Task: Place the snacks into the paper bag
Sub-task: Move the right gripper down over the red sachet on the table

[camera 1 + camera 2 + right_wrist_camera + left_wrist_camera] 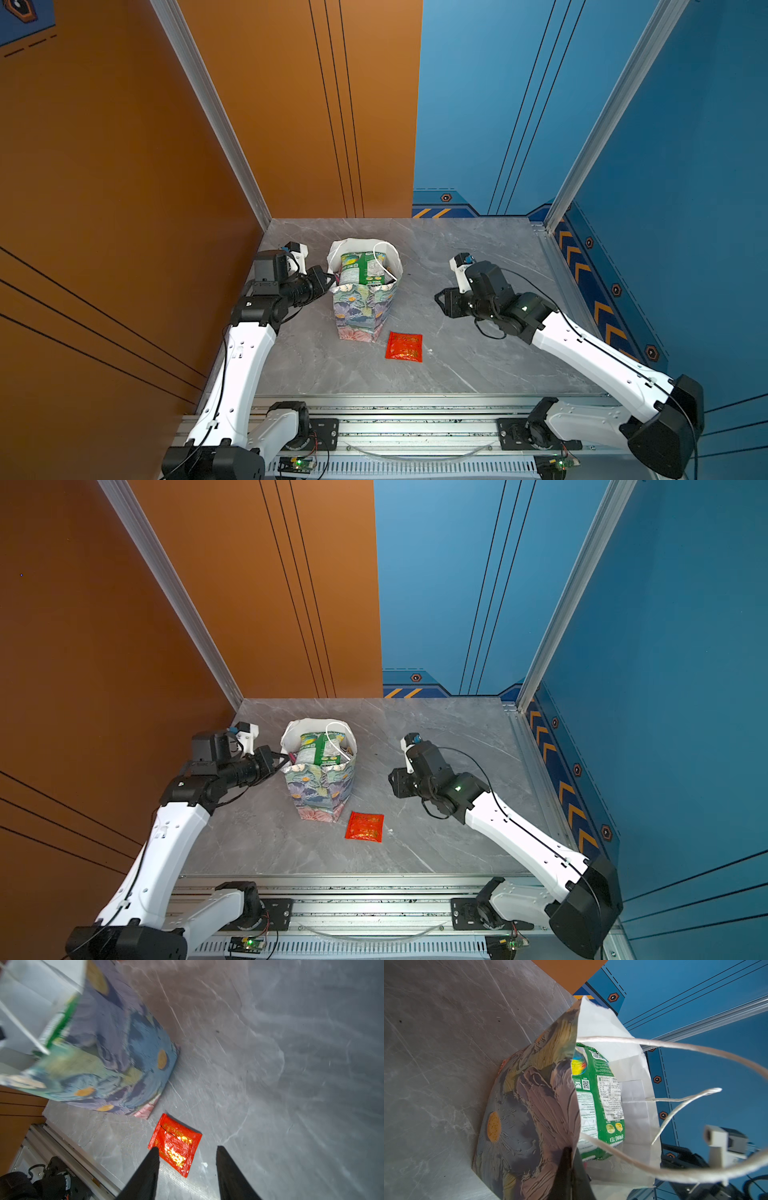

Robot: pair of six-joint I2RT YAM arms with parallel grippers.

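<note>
Nearly done: green packet (365, 266) sits topmost inside upright paper bag (363, 307); only small red packet (404, 346) left, flat on table (478, 353) just beside bag base; left gripper (568, 1153) pinches bag rim; right gripper (188, 1148) spread, empty, pointed at red packet

- In the right wrist view the paper bag (116, 1059) is smeared by blur and runs off the picture's edge.
- Whatever lies under the green packet (363, 268) is hidden; a pinkish sliver (293, 757) beside it may be another packet.
- The left gripper (569, 1150) shows only finger ends in its wrist view, the rest cut off.
- Print on the red packet (365, 827) is too small to read in both top views.
</note>
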